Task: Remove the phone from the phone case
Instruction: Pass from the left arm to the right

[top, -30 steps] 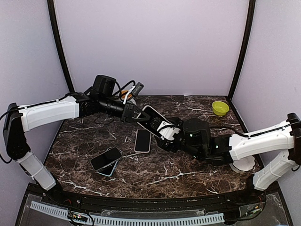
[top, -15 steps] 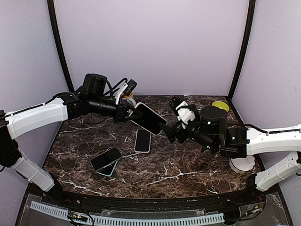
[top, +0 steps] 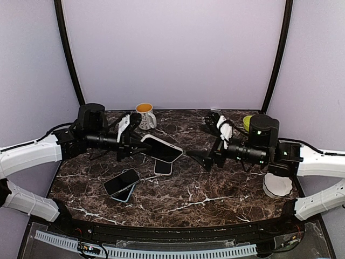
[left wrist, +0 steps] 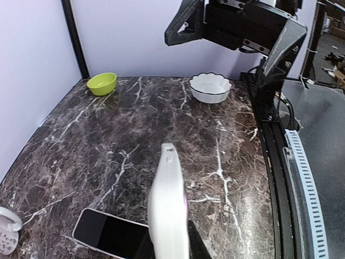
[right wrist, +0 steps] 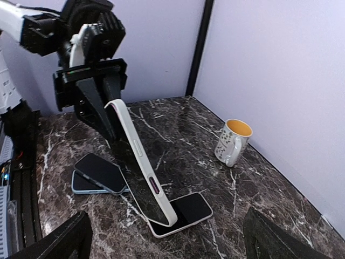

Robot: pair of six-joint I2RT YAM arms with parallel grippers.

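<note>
Currently your left claw [top: 138,144] is clamping shut on one end of the white phone case [right wrist: 137,154]. It is holding the case tilted in the air, just in front of the yellow-lined mug [top: 144,115] that is standing at the back of the marble desk [top: 205,194]. The phone [top: 161,150] is sitting inside the case, its dark screen facing the front.

Your right claw [top: 205,137] is hanging wide open and gripping nothing. It is off to the right of the mug, pointing at the free end of the case but staying apart from it.

A second phone [top: 163,167] is lying flat on the desk in front of the mug, directly below the raised case. Two more phones [top: 122,183] are lying stacked, further forward and left of the mug. A green bowl [left wrist: 102,83] is sitting far to the right of the mug, near the back edge. A white bowl [top: 277,186] is resting further right still and nearer to you.
</note>
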